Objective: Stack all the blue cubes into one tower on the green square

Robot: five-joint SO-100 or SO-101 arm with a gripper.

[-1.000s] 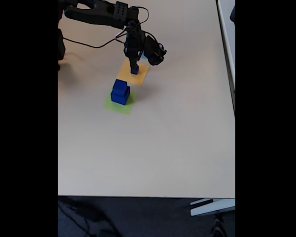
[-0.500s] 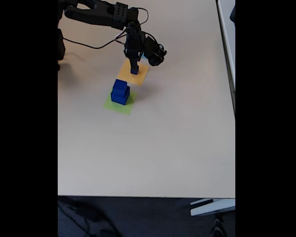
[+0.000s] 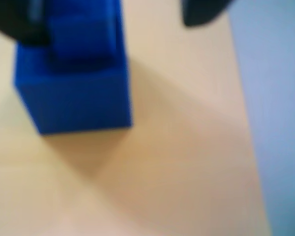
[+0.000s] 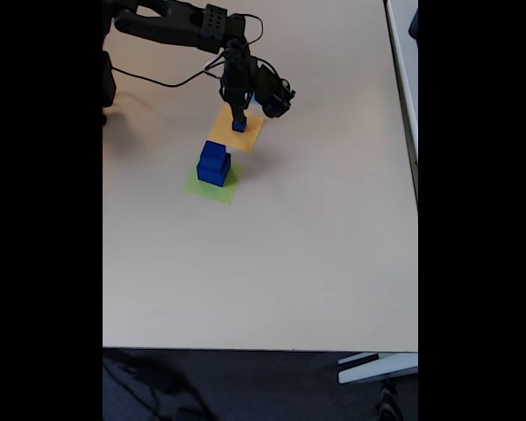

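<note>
I am looking down from high and far at the table. My wrist camera is looking very close at the small cube, which both are showing.

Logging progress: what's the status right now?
Gripper closing on small dark blue cube over orange-yellow paper square. Two-cube tower on green square. Path clear.

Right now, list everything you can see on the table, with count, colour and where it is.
stacked blue cubes: two, dark blue, smaller on larger, on the green square.
small blue cube: one, dark blue, over the orange square, at the tool's tip; blurred in the wrist view.
green square: one, lime paper, flat, table centre-left in the fixed view.
orange square: one, orange-yellow paper, just beyond the green one.
table: one, beige.
cable: one, black, near the arm.
arm: one, black, top left.
tool: one, black, pointing down; grip unclear.
</note>
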